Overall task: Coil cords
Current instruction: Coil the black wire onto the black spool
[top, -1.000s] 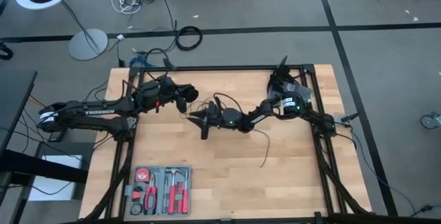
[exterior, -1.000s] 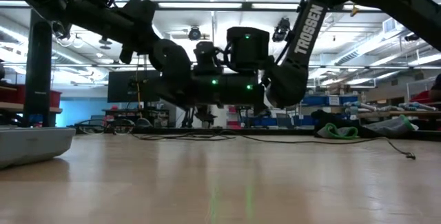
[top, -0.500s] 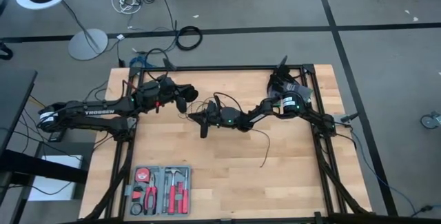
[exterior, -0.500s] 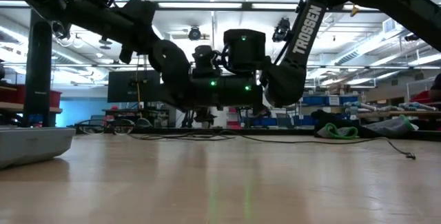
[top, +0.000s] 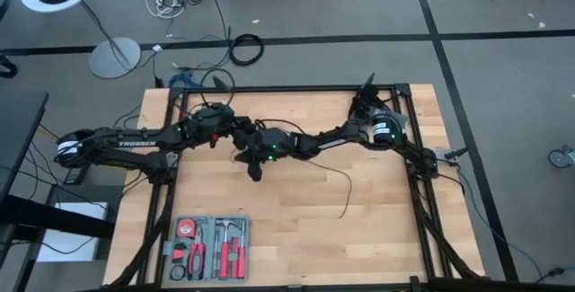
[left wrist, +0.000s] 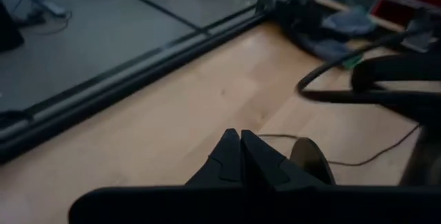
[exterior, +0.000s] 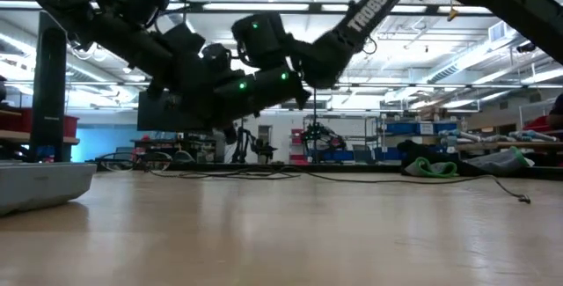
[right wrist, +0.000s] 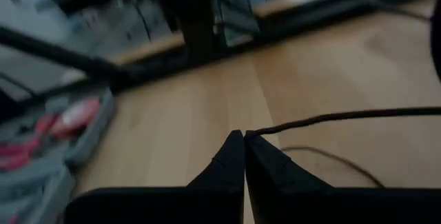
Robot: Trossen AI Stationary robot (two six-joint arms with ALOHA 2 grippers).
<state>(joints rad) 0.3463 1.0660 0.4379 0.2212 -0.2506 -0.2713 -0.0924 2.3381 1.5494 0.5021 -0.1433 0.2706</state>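
The thin black cord (top: 340, 190) trails over the wooden table (top: 377, 238), and its loose end lies near the middle. My right gripper (top: 255, 170) reaches across from the right, left of centre, and is shut on the cord (right wrist: 324, 118). My left gripper (top: 241, 134) is also shut (left wrist: 240, 140) and meets it from the left, just beyond it. The rounded end of my right gripper is right beside the left fingers, and a strand of cord (left wrist: 358, 160) runs on from it. My right gripper pinches a single strand of the cord (right wrist: 253, 134) at its fingertips. From there the strand runs off sideways, raised off the table and nearly straight. My left gripper seems to pinch the cord close to my right gripper's rounded end, which is beside the fingertips above the table. The pinch itself is too fine to make out.
An open tool case (top: 211, 249) with red-handled pliers lies at the near left of the table and also shows in the right wrist view (right wrist: 62, 127). Black frame rails (top: 296, 88) run along the table's edges. Bare wood lies near and to the right.
My right gripper has moved toward the table's left edge, closer to my left gripper. Its fingers were spread before and now stand together on the cord. In the low view my left gripper has moved lower.
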